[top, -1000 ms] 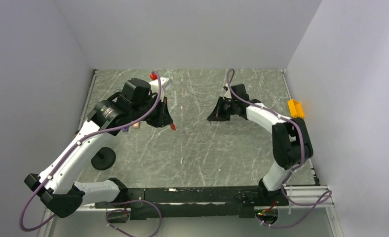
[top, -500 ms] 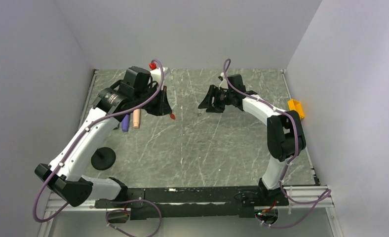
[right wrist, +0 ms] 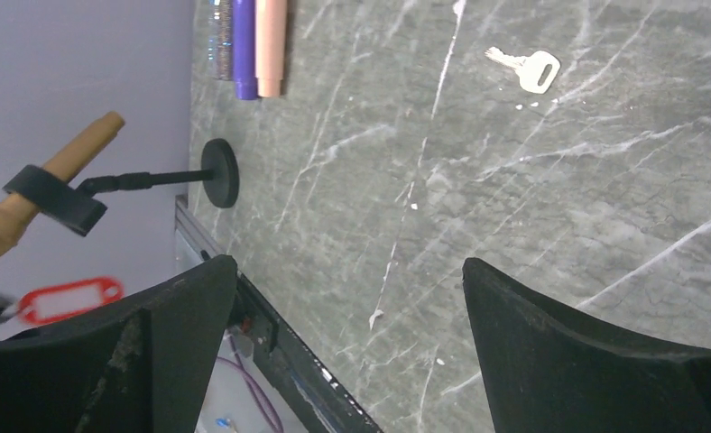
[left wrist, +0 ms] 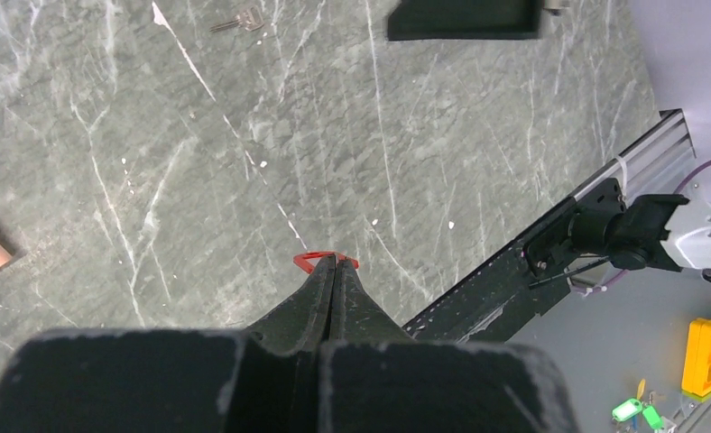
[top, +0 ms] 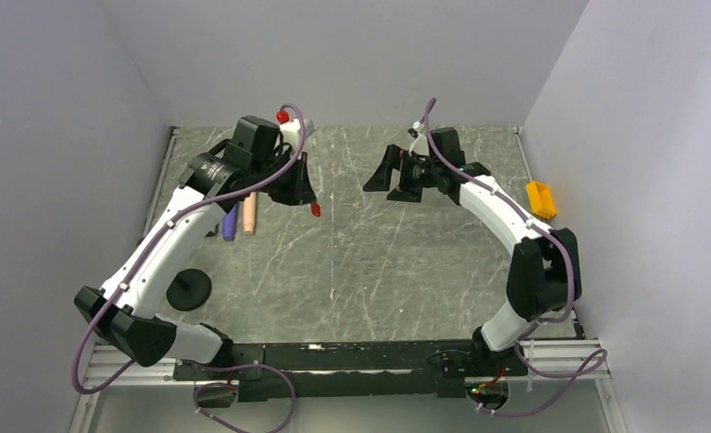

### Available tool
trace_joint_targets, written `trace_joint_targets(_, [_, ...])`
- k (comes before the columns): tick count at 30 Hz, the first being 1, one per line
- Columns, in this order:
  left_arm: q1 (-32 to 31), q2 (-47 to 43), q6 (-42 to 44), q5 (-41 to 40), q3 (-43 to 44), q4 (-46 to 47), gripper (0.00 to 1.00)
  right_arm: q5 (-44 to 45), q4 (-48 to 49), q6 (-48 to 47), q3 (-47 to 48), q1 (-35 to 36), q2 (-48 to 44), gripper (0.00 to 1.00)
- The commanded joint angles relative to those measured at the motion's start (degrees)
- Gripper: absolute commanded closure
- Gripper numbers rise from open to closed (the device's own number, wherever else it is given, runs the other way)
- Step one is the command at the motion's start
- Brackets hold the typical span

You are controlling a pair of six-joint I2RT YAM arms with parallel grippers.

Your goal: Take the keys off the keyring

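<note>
My left gripper (top: pixel 312 202) is shut on the keyring (top: pixel 316 210), a small red tag held off the table. In the left wrist view the red tag (left wrist: pixel 323 260) pokes out past the closed tips of that gripper (left wrist: pixel 336 263). The right wrist view shows the tag (right wrist: pixel 68 299) side-on at the far left. One silver key (right wrist: pixel 525 66) lies loose on the marble between the arms, also seen as a key (left wrist: pixel 239 21) and a tiny key (top: pixel 356 206). My right gripper (top: pixel 381 189) hangs open and empty above the table, its jaws wide apart (right wrist: pixel 345 266).
A purple marker (top: pixel 230 222) and a peach marker (top: pixel 249 213) lie under the left arm. A black round-based stand (top: pixel 188 290) sits front left. A yellow box (top: pixel 540 197) is at the right edge. The black rail (top: pixel 334 354) runs along the near edge.
The right gripper went from shut to wide open and drew back toward the far wall. The left arm shifted slightly back, still gripping the tag.
</note>
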Motion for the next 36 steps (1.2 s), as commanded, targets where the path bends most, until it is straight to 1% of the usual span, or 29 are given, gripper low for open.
trace_joint_targets(1, [1.1, 2.29, -0.02, -0.68, 1.95, 1.57, 1.0, 1.76, -3.16, -2.24, 0.13, -0.31, -5.67, 0.0])
trace_joint_targets(5, [1.27, 4.85, -0.84, -2.12, 0.0, 2.81, 1.0, 4.58, -6.02, -4.76, -1.37, -0.36, -9.67, 0.0])
trace_joint_targets(9, [1.44, 6.68, -2.0, -5.7, -2.62, 3.31, 1.0, 6.3, -8.49, -6.39, -2.98, -0.94, -12.93, 0.0])
trace_joint_targets(14, [1.59, 8.12, -0.75, -9.56, -6.82, 5.04, 1.0, 8.57, -11.12, -8.14, -5.74, -1.4, -16.68, 0.0])
trace_joint_targets(18, [1.77, 9.72, -0.74, -9.56, -9.41, 7.65, 1.0, 8.63, -11.79, -7.61, -8.1, -1.63, -18.92, 0.0])
trace_joint_targets(25, [2.05, 13.89, -0.73, -10.14, -8.69, 8.34, 1.0, 8.67, -11.19, -6.36, -9.88, -1.63, -21.04, 0.0])
trace_joint_targets(36, [4.19, 17.75, 1.51, -14.01, -8.29, 10.83, 1.0, 9.59, -11.85, -5.46, -11.23, -1.76, -23.65, 0.0])
